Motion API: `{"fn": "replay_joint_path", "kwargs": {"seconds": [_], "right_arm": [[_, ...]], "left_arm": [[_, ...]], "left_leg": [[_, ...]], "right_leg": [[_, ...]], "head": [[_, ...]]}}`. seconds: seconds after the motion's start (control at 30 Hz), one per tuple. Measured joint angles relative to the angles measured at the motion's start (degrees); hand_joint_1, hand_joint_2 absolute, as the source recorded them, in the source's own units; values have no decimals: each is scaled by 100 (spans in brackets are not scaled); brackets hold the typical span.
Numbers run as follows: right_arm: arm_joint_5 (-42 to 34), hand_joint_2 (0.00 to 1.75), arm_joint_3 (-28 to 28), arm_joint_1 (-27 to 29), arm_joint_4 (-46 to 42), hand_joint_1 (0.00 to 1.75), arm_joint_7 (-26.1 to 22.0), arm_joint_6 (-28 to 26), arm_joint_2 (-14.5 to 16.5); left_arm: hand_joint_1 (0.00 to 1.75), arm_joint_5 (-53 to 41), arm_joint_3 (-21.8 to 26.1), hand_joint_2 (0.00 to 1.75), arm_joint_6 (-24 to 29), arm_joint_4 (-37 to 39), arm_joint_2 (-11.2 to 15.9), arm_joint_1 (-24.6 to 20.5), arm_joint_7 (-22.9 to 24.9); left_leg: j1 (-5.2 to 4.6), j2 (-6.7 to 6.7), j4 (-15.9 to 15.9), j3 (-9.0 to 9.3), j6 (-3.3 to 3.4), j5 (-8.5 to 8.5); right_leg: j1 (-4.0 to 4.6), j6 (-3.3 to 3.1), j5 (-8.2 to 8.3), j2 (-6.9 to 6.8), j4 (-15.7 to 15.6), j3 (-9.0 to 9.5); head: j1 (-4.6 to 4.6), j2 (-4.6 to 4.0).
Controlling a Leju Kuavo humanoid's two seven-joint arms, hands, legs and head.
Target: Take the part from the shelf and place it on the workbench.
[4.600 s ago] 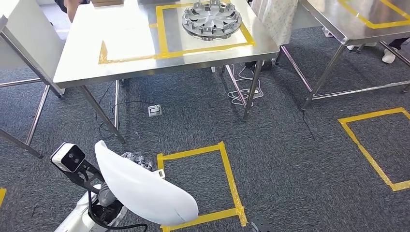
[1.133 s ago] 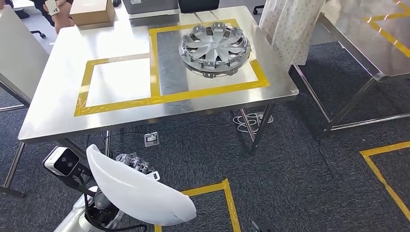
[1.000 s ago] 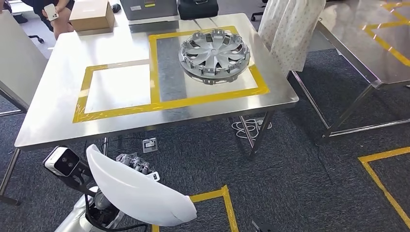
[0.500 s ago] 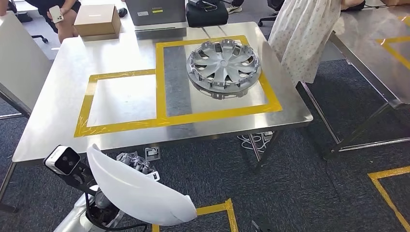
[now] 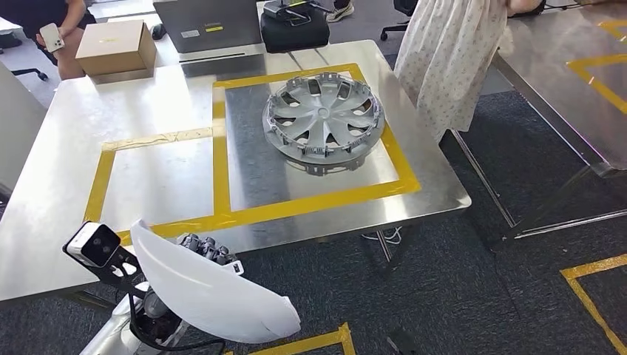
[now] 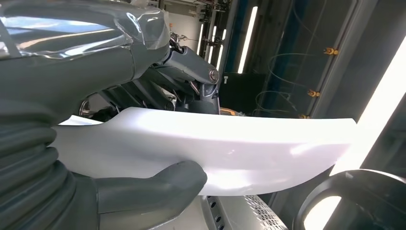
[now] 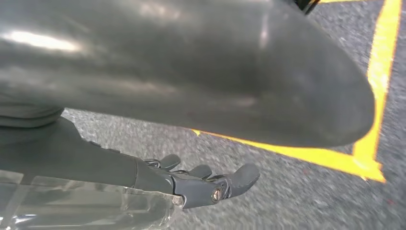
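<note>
My left hand (image 5: 209, 249) holds a long, curved white part (image 5: 214, 296) low at the left, just short of the workbench's near edge. In the left wrist view the thumb (image 6: 148, 191) presses one face of the white part (image 6: 239, 148) and the darker fingers wrap the other. The steel workbench (image 5: 52, 185) carries two yellow-taped rectangles; the left one (image 5: 159, 177) is bare. A silver hubcap (image 5: 323, 122) lies in the right rectangle. My right hand (image 7: 191, 184) hangs over the carpet, fingers loosely extended and holding nothing.
At the table's far edge stand a cardboard box (image 5: 114, 48), a grey case (image 5: 207, 26) and a black bag (image 5: 296, 29). A person in a patterned dress (image 5: 451, 59) stands by the far right corner; another person (image 5: 52, 33) sits far left. A second steel table (image 5: 569, 81) is at the right.
The whole view has shifted: the camera has come closer to the workbench, whose near edge now lies just beyond my left hand. The white part stays in that hand.
</note>
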Motion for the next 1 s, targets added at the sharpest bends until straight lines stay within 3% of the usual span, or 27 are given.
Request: {"fn": "replay_joint_path", "kwargs": {"seconds": [0.03, 0.07, 0.17, 0.2, 0.3, 0.33, 0.37, 0.43, 0.47, 0.53, 0.6, 0.67, 0.73, 0.8, 0.83, 0.87, 0.9, 1.0], "right_arm": [[0, 0, -3, -1, 0, 0, -1, 1, 4], [1, 0, -4, -5, -1, 0, -1, 1, 6], [2, 0, -9, -9, -2, 0, -2, 2, -2], [2, 0, -10, -16, -2, 0, -3, 2, -3], [2, 0, -11, -27, -1, 0, -4, 1, -12], [2, 0, -11, -24, -1, 0, -3, 1, -18], [2, 0, -11, -22, 0, 0, -3, 0, -23], [2, 0, -13, -28, 0, 0, -4, 0, -31], [2, 0, -15, -32, 0, 0, -5, -1, -35], [-3, 0, -21, -31, 0, 0, -7, -7, -40], [-11, 0, -32, -18, 0, 0, -18, -19, -39], [-14, 0, -43, -4, -2, 0, -38, -26, -26], [-7, 0, -46, 5, -3, 0, -61, -18, -18], [1, 0, -47, 20, -2, 0, -83, 6, -22], [3, 0, -47, 33, -2, 0, -91, 21, -24], [3, 0, -47, 48, -2, 0, -101, 32, -24], [2, 0, -48, 64, -2, 0, -111, 31, -19], [-15, 0, -55, 116, -1, 0, -138, -55, 31]], "left_arm": [[175, 3, -2, 175, 5, 0, 3, 5, -1], [175, 4, -2, 175, 11, -1, 6, 8, -1], [175, 4, 4, 175, 16, -11, -6, -8, -2], [175, 6, 3, 175, 16, -13, -12, -14, -3], [175, 5, -6, 175, 15, -10, -19, -19, -2], [175, 5, -11, 175, 15, -9, -17, -17, -1], [175, 5, -16, 175, 16, -8, -17, -16, -1], [175, 5, -27, 175, 17, -7, -16, -16, -1], [175, 5, -31, 175, 18, -7, -17, -17, -2], [175, 1, -37, 175, 21, -7, -16, -16, -3], [175, -3, -40, 175, 21, -7, -15, -16, -3], [175, -4, -43, 175, 15, -8, -15, -20, -3], [175, -3, -49, 175, 10, -8, -14, -28, -5], [175, 0, -62, 175, 8, -2, -12, -34, -9], [175, 4, -70, 175, 7, 3, -11, -34, -11], [175, 11, -82, 175, 7, 7, -11, -36, -11], [175, 20, -94, 175, 7, 9, -11, -41, -11], [175, 39, -131, 175, 1, 7, -11, -78, -10]], "left_leg": [[-21, -8, -146, 9, 36, 237], [-42, -18, -185, 10, 54, 312], [-29, -27, -283, 117, 89, 320], [-18, -27, -323, 159, 111, 315], [-39, -35, -343, 200, 176, 271], [-52, -45, -342, 207, 186, 257], [-63, -58, -340, 220, 188, 243], [-81, -81, -331, 263, 172, 210], [-99, -90, -313, 278, 154, 187], [-129, -101, -275, 286, 113, 145], [-134, -104, -256, 283, 79, 123], [-115, -86, -165, 244, 20, 47], [-70, -54, 319, 32, -77, -244], [-7, -32, 1115, -332, -162, -600], [22, -23, 1388, -465, -190, -678], [44, -6, 1448, -496, -207, -649], [60, 24, 1266, -406, -215, -522], [46, 291, 83, 231, -166, -73]], "right_leg": [[9, 27, -43, 11, -5, 20], [19, 57, -73, 21, -11, 38], [16, 115, -184, -6, 64, 13], [17, 111, -280, -25, 287, -101], [15, 84, -638, -49, 1462, -823], [15, 105, -655, -49, 1681, -1003], [15, 143, -570, -50, 1662, -1063], [18, 225, -182, -52, 979, -838], [27, 227, 13, -51, 560, -668], [45, 145, 226, -49, 74, -445], [54, 39, 262, -48, 23, -408], [23, -21, 279, -49, 1, -382], [-12, -70, 283, -68, -13, -355], [-15, -95, 276, -111, -12, -347], [-16, -96, 274, -137, -11, -346], [-17, -95, 272, -164, -11, -342], [-20, -90, 268, -196, -11, -335], [4, -50, 242, -293, -11, -298]], "head": [[-1, 0], [-1, 0], [-5, 0], [-2, 0], [4, 0], [3, 0], [3, 0], [4, 0], [3, 0], [-1, 0], [-5, 0], [-5, 0], [-11, 0], [-18, 0], [-18, 0], [-19, 0], [-20, 0], [-17, 0]]}}
